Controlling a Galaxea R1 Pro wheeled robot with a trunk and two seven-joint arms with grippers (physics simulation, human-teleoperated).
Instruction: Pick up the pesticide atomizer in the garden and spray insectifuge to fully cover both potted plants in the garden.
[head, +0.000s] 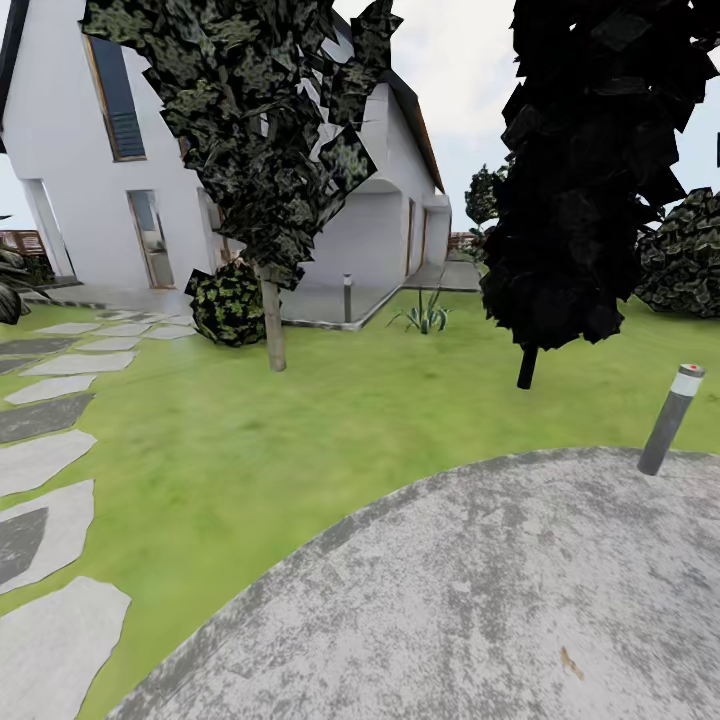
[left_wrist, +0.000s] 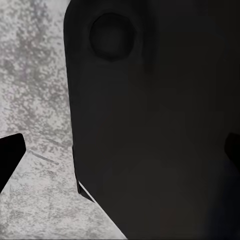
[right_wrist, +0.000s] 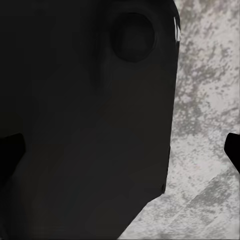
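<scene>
The pesticide atomizer and both potted plants are out of view. In the head view I face the garden: green lawn (head: 300, 430) and the rounded grey concrete patio (head: 480, 600) underfoot. My left gripper (left_wrist: 120, 155) is open, its dark fingertips (left_wrist: 10, 160) at the picture's edges, with a dark part of my own body between them and patio concrete (left_wrist: 35, 90) beyond. My right gripper (right_wrist: 120, 150) is open the same way, fingertips (right_wrist: 232, 150) wide apart over the concrete (right_wrist: 205, 100). Neither holds anything.
A grey bollard lamp (head: 670, 420) stands at the patio's right rim, another (head: 347, 298) by the house (head: 80, 150). A thin-trunked tree (head: 272, 320), a dark tree (head: 590, 180), a round shrub (head: 228, 303) and a spiky agave (head: 425, 315) dot the lawn. Stepping stones (head: 40, 460) run along the left.
</scene>
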